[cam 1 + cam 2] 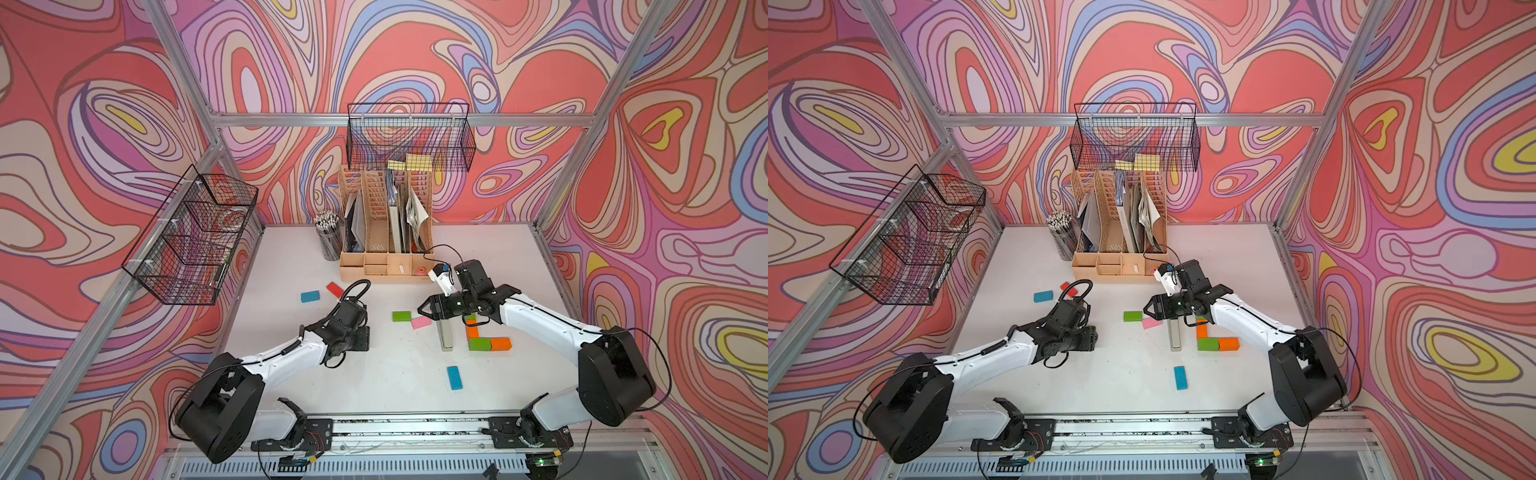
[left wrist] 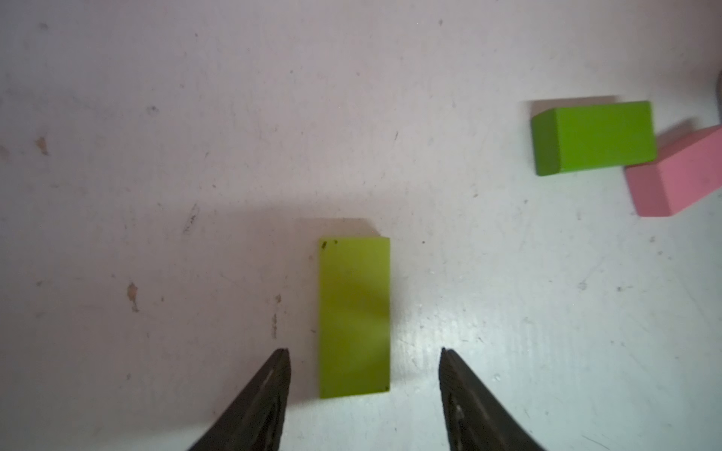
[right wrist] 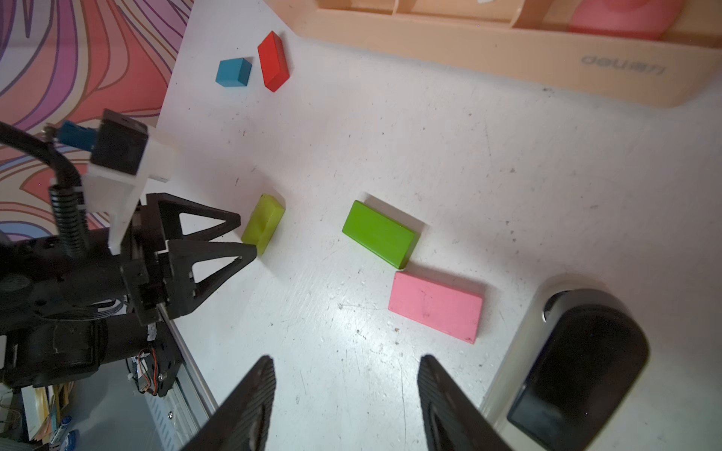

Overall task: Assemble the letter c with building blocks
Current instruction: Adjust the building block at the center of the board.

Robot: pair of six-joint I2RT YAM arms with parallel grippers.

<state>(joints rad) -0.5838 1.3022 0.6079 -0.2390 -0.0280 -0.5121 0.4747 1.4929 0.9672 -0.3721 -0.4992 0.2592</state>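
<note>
A lime block [image 2: 353,312] lies flat on the white table, between the tips of my open left gripper [image 2: 365,351] and untouched by them. In the right wrist view that gripper [image 3: 247,236] stands at the lime block [image 3: 267,222]. In both top views the left wrist hides the block. A green block [image 1: 402,316] and a pink block [image 1: 421,322] lie touching at mid-table. My right gripper [image 1: 420,311] hovers open and empty beside them. An L of orange [image 1: 472,330], green [image 1: 478,344] and orange [image 1: 500,343] blocks is the partial letter c, by the right arm.
A silver-and-black stapler [image 1: 445,334] lies between the pink block and the L. Loose blue [image 1: 310,296] and red [image 1: 334,289] blocks sit far left, and another blue block [image 1: 454,377] near the front. A wooden desk organiser [image 1: 386,266] and a pen cup [image 1: 330,241] stand at the back.
</note>
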